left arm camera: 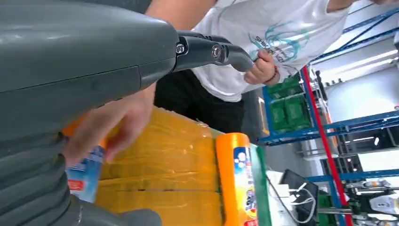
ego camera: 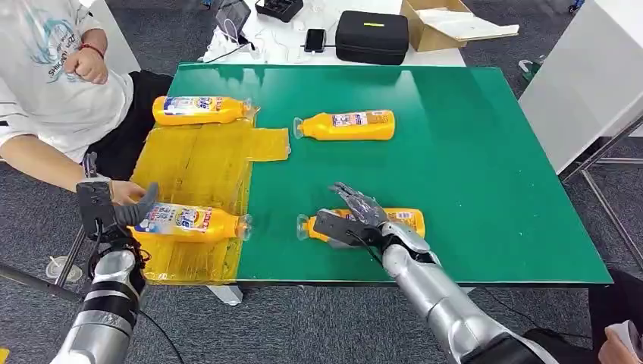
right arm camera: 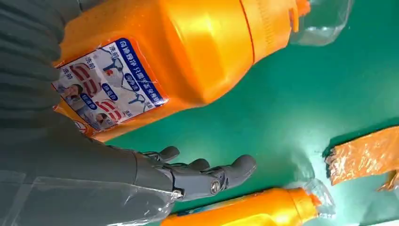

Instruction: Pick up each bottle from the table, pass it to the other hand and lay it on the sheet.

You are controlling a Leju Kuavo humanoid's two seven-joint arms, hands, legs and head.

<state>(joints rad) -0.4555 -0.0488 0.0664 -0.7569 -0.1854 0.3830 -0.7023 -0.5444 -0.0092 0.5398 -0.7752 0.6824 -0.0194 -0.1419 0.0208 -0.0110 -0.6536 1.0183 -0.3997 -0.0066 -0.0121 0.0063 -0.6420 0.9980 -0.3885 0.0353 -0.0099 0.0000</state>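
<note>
Bottles, four of them, all orange plastic with clear caps and blue-and-white labels, all lying on their sides. Nearest me on the right, one bottle (ego camera: 402, 218) lies on the green desk (ego camera: 485, 167) close to its front edge; my right hand (ego camera: 356, 216) hovers over it, fingers (right arm camera: 207, 174) apart and holding nothing. In the right wrist view the label faces the camera and the hand is just beside the bottle, not around it.

On the left, my left hand (ego camera: 106, 206) is at the base end of a second bottle (ego camera: 193, 221), which lies on the yellow sheet (ego camera: 197, 163). A person's hand (ego camera: 125, 191) is on that end too, and I cannot tell whether my fingers grip it.

Farther back, a third bottle (ego camera: 347, 125) rests on bare desk, and a fourth (ego camera: 199, 110) at the sheet's far edge. Beyond the desk sits a black case (ego camera: 371, 36).
</note>
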